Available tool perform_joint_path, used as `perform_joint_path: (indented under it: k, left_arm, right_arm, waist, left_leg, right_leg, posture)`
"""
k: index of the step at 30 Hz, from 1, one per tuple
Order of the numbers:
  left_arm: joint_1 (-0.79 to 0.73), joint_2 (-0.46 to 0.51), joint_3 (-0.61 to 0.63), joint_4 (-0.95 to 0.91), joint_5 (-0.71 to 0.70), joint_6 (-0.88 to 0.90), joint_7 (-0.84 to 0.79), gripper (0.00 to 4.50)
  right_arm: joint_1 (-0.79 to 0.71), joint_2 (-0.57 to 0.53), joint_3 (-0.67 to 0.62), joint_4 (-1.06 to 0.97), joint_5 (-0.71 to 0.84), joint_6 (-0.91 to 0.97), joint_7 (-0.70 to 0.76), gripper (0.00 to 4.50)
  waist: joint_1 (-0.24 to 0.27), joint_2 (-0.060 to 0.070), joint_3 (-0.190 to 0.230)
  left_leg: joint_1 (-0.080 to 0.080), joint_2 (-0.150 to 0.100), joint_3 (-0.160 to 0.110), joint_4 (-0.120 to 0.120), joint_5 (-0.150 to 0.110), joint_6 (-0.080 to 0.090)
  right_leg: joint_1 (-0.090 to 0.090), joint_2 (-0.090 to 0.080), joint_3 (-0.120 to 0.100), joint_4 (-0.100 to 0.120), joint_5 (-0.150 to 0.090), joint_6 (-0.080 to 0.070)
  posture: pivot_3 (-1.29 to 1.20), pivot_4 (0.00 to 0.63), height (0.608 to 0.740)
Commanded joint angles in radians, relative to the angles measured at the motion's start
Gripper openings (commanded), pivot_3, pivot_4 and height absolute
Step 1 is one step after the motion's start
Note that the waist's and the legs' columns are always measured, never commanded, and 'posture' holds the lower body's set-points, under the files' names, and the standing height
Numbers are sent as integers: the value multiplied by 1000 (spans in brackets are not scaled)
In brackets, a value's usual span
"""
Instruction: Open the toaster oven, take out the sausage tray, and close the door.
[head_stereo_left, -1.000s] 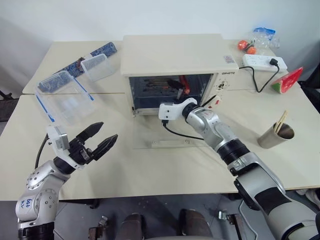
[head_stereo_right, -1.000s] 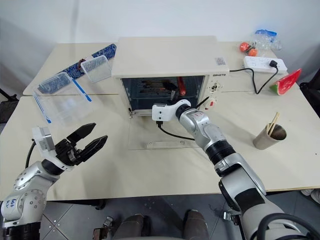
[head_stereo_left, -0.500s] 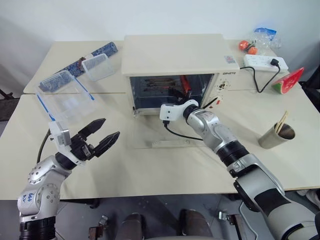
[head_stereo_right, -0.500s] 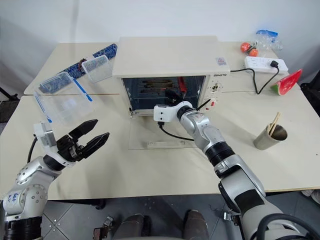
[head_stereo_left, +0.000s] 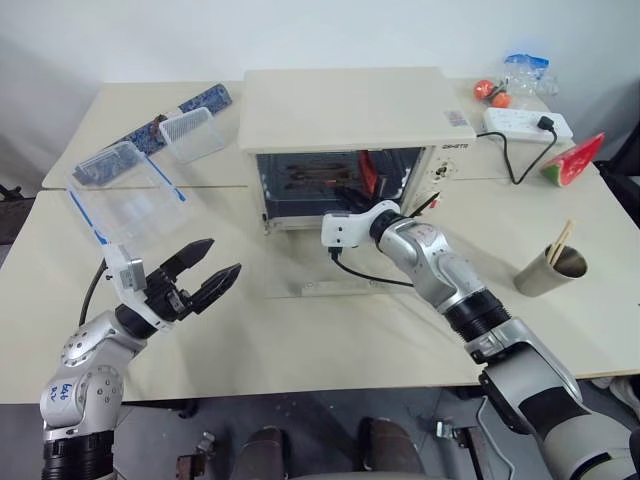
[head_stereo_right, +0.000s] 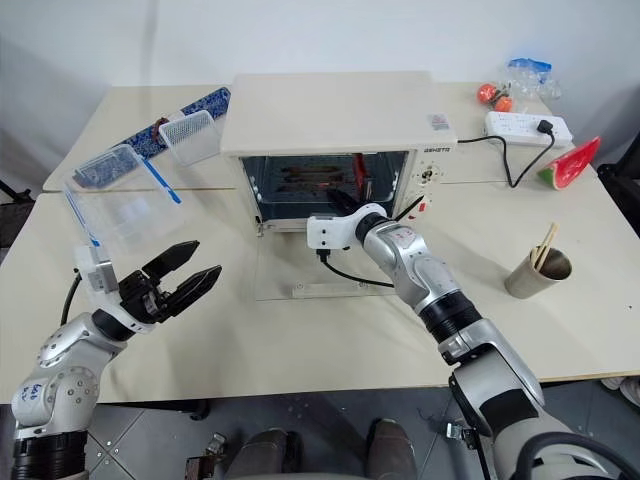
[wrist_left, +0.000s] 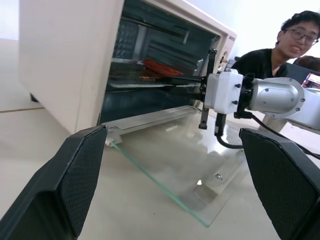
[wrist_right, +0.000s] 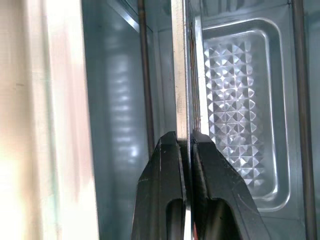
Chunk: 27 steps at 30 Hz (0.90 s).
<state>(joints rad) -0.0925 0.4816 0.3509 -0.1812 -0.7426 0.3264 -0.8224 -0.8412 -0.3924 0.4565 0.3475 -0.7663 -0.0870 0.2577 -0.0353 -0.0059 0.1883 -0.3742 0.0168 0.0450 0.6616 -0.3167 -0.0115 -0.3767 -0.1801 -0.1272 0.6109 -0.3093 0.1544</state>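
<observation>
Since a second ago the right gripper has gone from wide apart to clamped: its jaws now pinch the thin front rim of the sausage tray, edge-on between the two black fingers. That tray sits on its rail inside the toaster oven, a red sausage lying on it, and the right gripper reaches just into the oven mouth at the tray's front edge. The door lies folded down flat on the bench, its glass panel and cream bar handle in front of the oven.

Small dark lettering sits on the oven's right panel above the knobs, and a small label on its top right corner; neither can be read. Handwritten blue marks show on the left arm's shoulder, also not legible.

The left gripper hovers over the bench well left of the door, jaws spread wide, holding and touching nothing.
</observation>
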Motion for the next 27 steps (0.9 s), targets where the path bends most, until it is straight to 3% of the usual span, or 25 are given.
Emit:
perform_joint_path:
  k: [1, 10, 16, 23, 27]
  left_arm:
    - [-16, 5, 4, 3, 0, -17, -9, 4500]
    - [-28, 6, -1, 35, 12, -27, -20, 4500]
    - [-18, 31, 4, 35, -2, 8, -31, 4500]
    - [-54, 51, 1, 73, -1, 24, -46, 4500]
    - [-79, 68, -22, 55, -102, 164, -78, 4500]
  right_arm:
    - [25, -22, -33, -167, 37, -13, 60, 52]
    - [174, -81, -67, -323, 42, 6, 136, 52]
    - [379, -150, -113, -454, 18, -75, 40, 52]
    - [486, -189, -148, -539, -14, -117, -9, 52]
    - [538, -219, -182, -585, 0, -144, -6, 52]
  waist:
    - [0, 0, 0]
    - [6, 0, 0]
    - [20, -1, 0]
    - [35, -1, 0]
    - [33, -1, 0]
  left_leg:
    - [0, 0, 0, 0, 0, 0]
    - [0, 0, 1, -1, 0, 0]
    - [-1, -1, -1, -1, -1, 0]
    - [-1, -1, -1, 0, -1, 0]
    - [-1, -1, 0, 0, -1, 0]
  right_leg:
    - [0, 0, 0, 0, 0, 0]
    - [0, 0, 0, -1, 0, 0]
    - [0, 0, -1, -2, 0, 0]
    - [1, 0, -1, -3, 0, 0]
    - [1, 0, -1, -4, 0, 0]
  posture:
    - [0, 150, 740]
    - [0, 150, 740]
    - [0, 150, 740]
    - [0, 150, 740]
    - [0, 150, 740]
